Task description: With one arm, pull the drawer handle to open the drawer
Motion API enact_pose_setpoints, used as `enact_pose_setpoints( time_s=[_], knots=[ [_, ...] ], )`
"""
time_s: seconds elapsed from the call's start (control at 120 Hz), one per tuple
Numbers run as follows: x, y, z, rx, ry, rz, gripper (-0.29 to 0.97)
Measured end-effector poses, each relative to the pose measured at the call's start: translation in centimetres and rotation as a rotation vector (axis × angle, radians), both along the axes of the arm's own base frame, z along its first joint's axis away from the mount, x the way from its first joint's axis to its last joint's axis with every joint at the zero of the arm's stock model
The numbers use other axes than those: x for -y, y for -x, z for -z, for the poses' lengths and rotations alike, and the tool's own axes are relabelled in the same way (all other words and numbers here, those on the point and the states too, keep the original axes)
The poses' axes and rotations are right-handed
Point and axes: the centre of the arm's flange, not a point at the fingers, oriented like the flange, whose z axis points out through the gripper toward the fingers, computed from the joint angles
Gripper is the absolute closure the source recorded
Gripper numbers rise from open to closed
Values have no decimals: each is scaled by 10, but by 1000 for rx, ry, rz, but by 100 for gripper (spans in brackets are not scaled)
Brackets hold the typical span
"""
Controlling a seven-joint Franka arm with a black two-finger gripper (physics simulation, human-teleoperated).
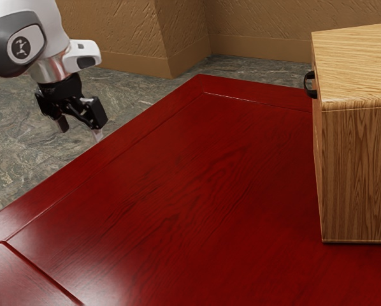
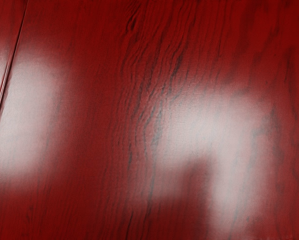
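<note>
Hand: the gripper [image 1: 80, 129] hangs over the table edge farthest from the cabinet, at the exterior view's left. Its fingers look spread apart and hold nothing.
Handle: a small black handle [image 1: 310, 83] sticks out of the cabinet's front, just under its top edge, at the corner nearest the arm.
Cabinet: a light wooden cabinet [image 1: 356, 127] stands on the table at the exterior view's right. Its front is turned away from the camera, so the drawer itself cannot be made out, nor whether it is at all open.
Key relation: the handle lies well apart from the hand, toward the exterior view's right and slightly higher. It is seen edge-on as a short upright loop, so its long axis is uncertain.
Likely next move: cross the table to the cabinet front, then turn the fingers to straddle the handle.
In the way: only bare red table [image 1: 197, 191] lies between hand and cabinet. The cabinet's corner by the handle is the thing to avoid.
Under the hand: glossy red wood [image 2: 154, 65] with pale glare.
Surroundings: grey stone floor [image 1: 18, 153] and tan walls [image 1: 254, 25] behind the cabinet.
</note>
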Motion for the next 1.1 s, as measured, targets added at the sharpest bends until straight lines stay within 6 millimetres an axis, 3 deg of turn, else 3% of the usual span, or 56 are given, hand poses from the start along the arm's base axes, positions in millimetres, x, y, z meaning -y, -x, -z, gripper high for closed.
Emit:
enact_pose_setpoints(
  time_s=[0.092,0.142,0.225,0.275,0.325,0.417,0.558,0.658,0.742,0.917,0.992,1.05,1.1],
  knots=[
    [10,-3,-1,2,-1,23,0],
    [7,-1,-16,36,6,18,0],
    [-5,22,-90,179,-8,-11,0],
    [-7,31,-108,210,-10,-16,0],
    [-3,32,-113,215,-6,-5,0],
    [7,30,-107,194,5,23,0],
    [6,33,-100,149,18,30,0],
    [23,43,-97,102,66,68,0],
    [38,35,-74,33,120,72,0],
    [30,28,-59,25,192,-47,0],
    [23,0,-48,62,185,-101,0],
    [15,-46,-40,112,189,-140,0],
    [25,-79,-29,150,221,-132,0]
  ],
)
